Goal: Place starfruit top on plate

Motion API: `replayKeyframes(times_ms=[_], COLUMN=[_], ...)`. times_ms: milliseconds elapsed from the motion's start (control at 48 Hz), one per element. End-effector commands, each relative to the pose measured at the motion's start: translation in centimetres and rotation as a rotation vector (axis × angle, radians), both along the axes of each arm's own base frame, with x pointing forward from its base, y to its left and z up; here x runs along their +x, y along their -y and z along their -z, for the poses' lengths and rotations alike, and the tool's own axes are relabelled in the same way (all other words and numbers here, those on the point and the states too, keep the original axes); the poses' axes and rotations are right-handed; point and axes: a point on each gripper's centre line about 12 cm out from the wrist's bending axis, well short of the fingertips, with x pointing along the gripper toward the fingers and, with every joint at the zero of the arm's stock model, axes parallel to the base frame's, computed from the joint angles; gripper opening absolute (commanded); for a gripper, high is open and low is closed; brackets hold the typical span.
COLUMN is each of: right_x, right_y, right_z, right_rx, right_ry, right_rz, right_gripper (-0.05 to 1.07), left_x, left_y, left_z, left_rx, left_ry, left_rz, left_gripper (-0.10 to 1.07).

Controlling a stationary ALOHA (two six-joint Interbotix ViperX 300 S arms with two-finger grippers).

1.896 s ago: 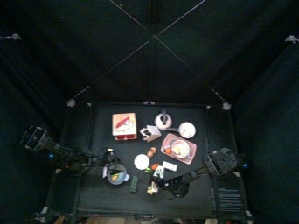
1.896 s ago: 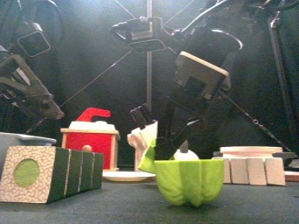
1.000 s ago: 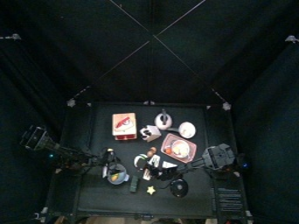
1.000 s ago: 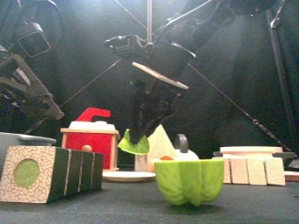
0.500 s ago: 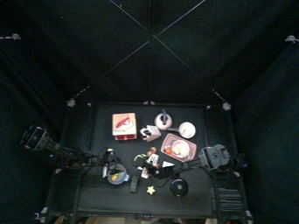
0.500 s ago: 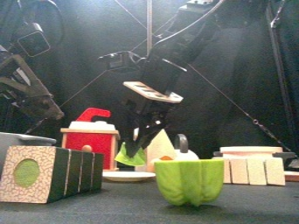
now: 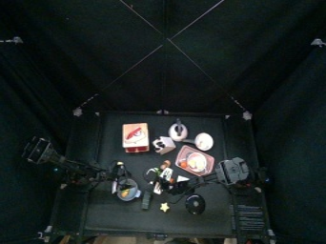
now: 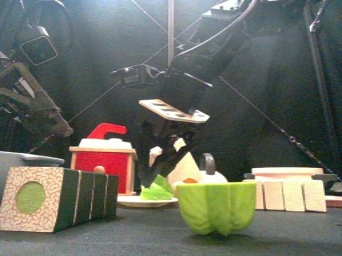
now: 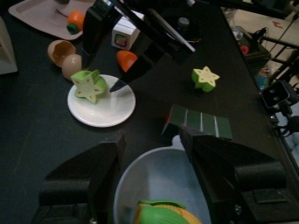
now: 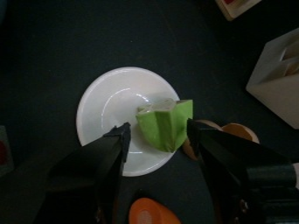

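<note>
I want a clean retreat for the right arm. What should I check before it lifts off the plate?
1. Starfruit top on the white plate: ok.
2. It lies inside the rim: ok.
3. Right gripper open: ok.
4. Its fingers clear of the piece: cannot tell, they flank it closely.
5. Left gripper away from the plate, open above the bowl: ok.

Green piece (image 10: 166, 123) now on plate (image 10: 111, 109).
</note>
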Motion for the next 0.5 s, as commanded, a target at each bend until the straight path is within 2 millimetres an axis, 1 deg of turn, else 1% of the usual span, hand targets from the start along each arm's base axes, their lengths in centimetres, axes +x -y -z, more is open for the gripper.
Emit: replayKeyframes(times_ms=[0, 312, 396, 479], right_x=[0.6, 0.7, 0.7, 0.7], right_y=[0.1, 0.0, 0.0, -0.4], right_z=[-2.5, -2.9, -3.5, -4.5], right_rx=[0.01, 0.015, 0.022, 0.039], right_ry=[0.061, 0.071, 0.084, 0.108], right_rz=[0.005, 0.007, 0.012, 0.016], right_gripper=[0.88, 0.88, 0.88, 0.88], left_x=[0.3, 0.3, 0.3, 0.3], left_y=[0.0, 0.0, 0.0, 0.0], left_z=[-0.4, -0.4, -0.4, -0.4], left_rx=[-0.002, -0.002, -0.002, -0.002], left_ry=[0.015, 0.015, 0.015, 0.015], left_rz=[-0.002, -0.002, -0.004, -0.004], left_gripper=[0.88, 0.88, 0.88, 0.88])
